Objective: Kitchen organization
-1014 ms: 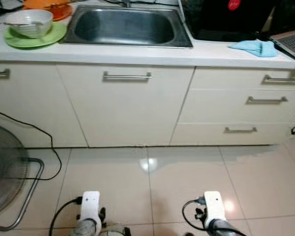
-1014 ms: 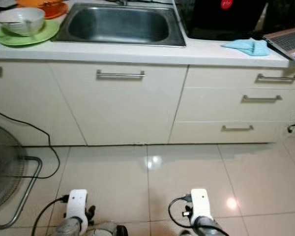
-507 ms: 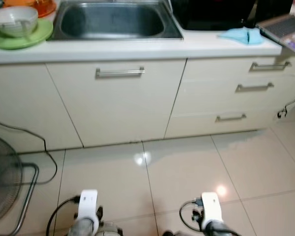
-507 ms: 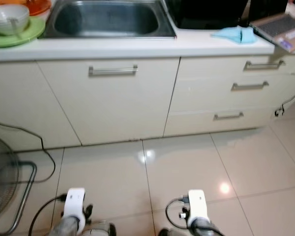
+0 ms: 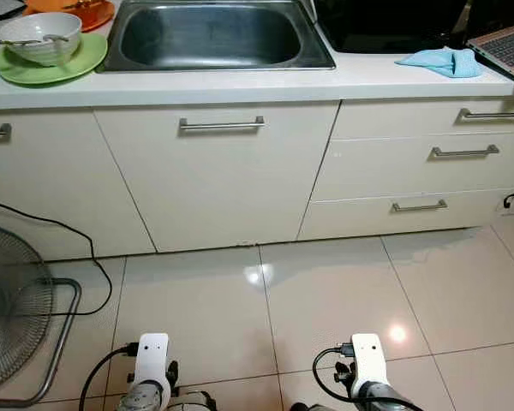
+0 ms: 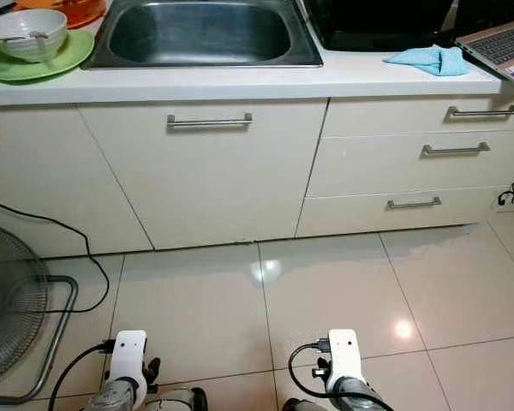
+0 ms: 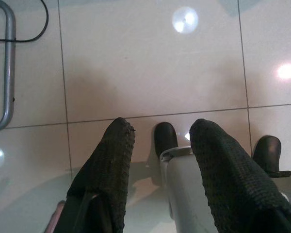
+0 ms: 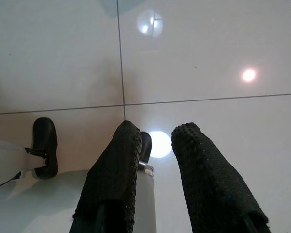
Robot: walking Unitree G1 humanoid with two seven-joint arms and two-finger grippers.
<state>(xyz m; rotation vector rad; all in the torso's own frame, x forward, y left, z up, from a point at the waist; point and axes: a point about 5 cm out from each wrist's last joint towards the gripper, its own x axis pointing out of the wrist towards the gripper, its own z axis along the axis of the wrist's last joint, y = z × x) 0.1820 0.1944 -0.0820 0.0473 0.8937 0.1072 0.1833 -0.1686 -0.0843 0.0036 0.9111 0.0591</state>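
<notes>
Your left gripper (image 7: 157, 145) and right gripper (image 8: 155, 145) hang low over the tiled floor (image 5: 325, 291), fingers apart, holding nothing. Ahead: cabinets (image 5: 223, 180), then the counter's sink (image 5: 214, 38). Bowl (image 5: 38, 38) on a green plate (image 5: 90, 56) left of it; blue cloth (image 5: 441, 62) right.

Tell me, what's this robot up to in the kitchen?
Nothing is being handled yet. The robot stands on the tiled floor facing the sink cabinets, both arms hanging idle: left hand and right hand open and empty. On the counter wait a bowl on a green plate and a blue cloth.
</notes>
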